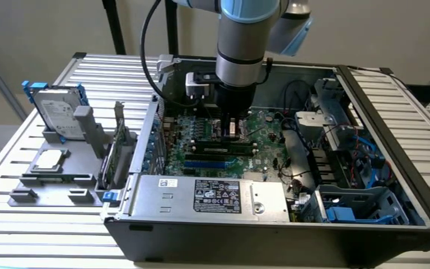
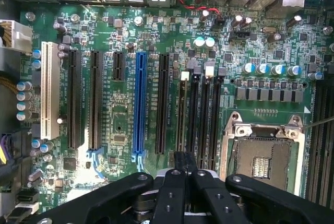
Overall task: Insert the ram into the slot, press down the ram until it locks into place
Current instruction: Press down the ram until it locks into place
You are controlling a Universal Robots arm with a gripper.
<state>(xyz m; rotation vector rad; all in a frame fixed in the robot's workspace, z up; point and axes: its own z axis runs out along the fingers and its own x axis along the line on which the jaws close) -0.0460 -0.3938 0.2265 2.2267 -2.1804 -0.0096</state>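
- Nearest the exterior camera, a grey power supply (image 1: 208, 196) with a printed label lies along the front edge of the open computer case (image 1: 394, 151).
- Behind it, the ram (image 1: 223, 149) sits lengthwise in the slot (image 1: 192, 150) on the green motherboard (image 1: 200, 131), just beyond a shorter blue slot (image 1: 211, 165).
- Directly above the ram, the gripper (image 1: 233, 133) reaches down into the case; its black fingers (image 2: 180, 169) stand close together in the wrist view, right over the ram's top edge. Whether they pinch it or merely press, I cannot tell.
- Farther off, toward the exterior view's left, a hard drive (image 1: 54, 109) stands upright in a grey fixture (image 1: 51, 179) on the ribbed table (image 1: 6, 235).
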